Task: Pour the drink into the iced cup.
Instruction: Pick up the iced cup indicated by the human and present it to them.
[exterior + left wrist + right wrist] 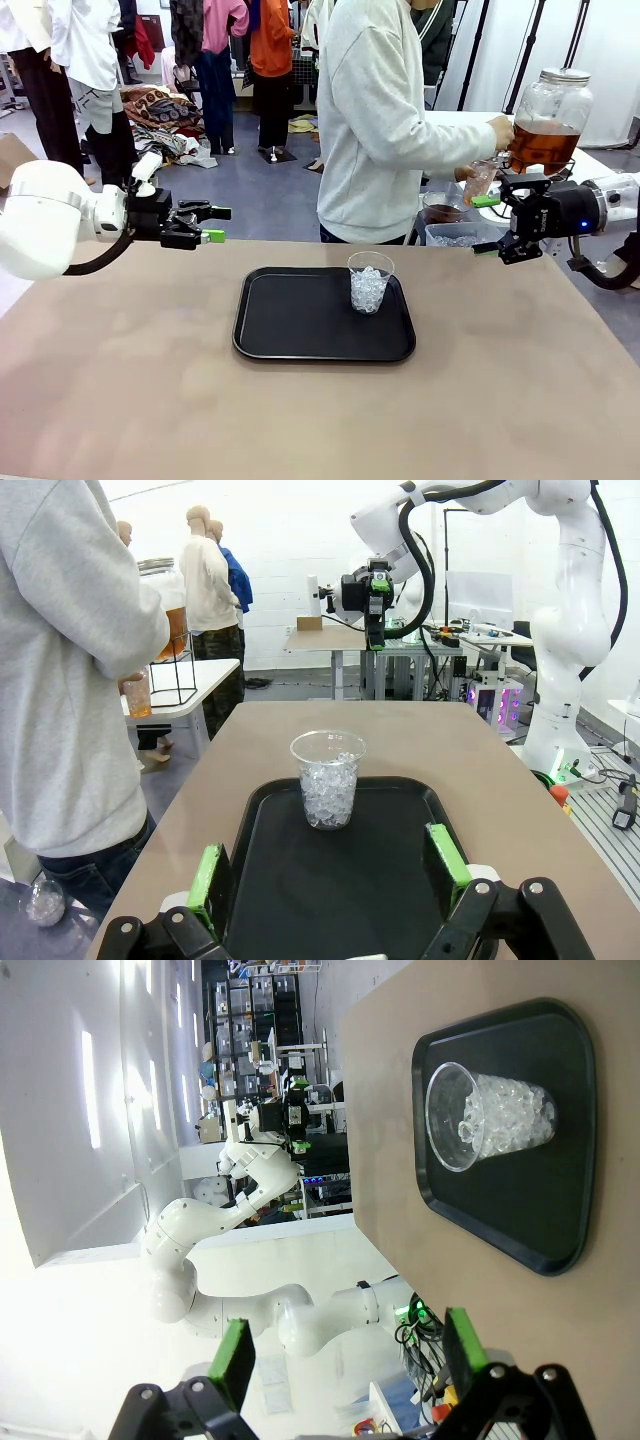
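Observation:
The iced cup (370, 283), clear plastic and half full of white ice cubes, stands upright at the far right of a black tray (290, 320) in the middle of the table. It also shows ahead in the left wrist view as the iced cup (328, 778), and lies sideways in the right wrist view as the iced cup (490, 1118). The amber drink (545, 148) fills a big glass dispenser jar behind the table's right. The person holds a small clear cup (478, 182) at its tap. My left gripper (205, 225) hovers open at the left; my right gripper (487, 224) hovers open at the right, both empty.
The person (385, 120) stands at the far edge, turned toward a white side table holding the dispenser, a bowl (440, 212) and a clear tub of ice (455, 238). Clothed mannequins stand farther back. Bare brown tabletop (150, 380) surrounds the tray.

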Controlling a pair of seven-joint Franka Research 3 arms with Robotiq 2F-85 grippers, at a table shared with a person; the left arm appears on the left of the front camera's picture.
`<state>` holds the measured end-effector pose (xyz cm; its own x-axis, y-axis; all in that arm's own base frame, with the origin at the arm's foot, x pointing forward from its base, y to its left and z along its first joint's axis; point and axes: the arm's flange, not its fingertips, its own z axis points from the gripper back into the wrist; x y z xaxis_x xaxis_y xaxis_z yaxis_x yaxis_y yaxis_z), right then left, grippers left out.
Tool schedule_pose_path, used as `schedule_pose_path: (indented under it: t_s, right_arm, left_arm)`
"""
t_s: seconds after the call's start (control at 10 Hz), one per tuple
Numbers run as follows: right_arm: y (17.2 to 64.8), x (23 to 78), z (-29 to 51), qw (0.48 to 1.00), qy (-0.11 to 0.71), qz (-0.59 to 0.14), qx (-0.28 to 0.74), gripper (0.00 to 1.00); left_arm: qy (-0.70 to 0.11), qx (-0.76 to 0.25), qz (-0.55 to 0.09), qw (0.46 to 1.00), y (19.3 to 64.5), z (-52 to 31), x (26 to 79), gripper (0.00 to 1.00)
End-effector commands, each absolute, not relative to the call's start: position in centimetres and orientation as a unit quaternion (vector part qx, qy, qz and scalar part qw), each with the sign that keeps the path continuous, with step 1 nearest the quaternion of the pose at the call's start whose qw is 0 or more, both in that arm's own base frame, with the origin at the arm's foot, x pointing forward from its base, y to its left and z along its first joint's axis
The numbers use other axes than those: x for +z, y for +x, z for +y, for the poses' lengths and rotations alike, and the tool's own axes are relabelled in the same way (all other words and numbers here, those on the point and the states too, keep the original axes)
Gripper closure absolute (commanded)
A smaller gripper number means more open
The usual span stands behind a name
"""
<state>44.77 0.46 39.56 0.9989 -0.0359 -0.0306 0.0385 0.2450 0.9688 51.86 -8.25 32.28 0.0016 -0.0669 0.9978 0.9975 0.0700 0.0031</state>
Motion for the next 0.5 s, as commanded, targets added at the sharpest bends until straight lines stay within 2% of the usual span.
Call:
schedule_pose_path:
  t_s: [0.0, 0.4]
  right_arm:
    - [44.78, 39.66, 0.55, 0.789, 0.614, -0.001, -0.025, 0.00]
    - [44.78, 39.66, 0.55, 0.789, 0.614, -0.001, -0.025, 0.00]
  left_arm:
    - [-0.465, -0.494, -0.505, 0.534, 51.68, -8.21, 32.30, 0.00]
    - [-0.465, -0.494, -0.505, 0.534, 51.68, -8.21, 32.30, 0.00]
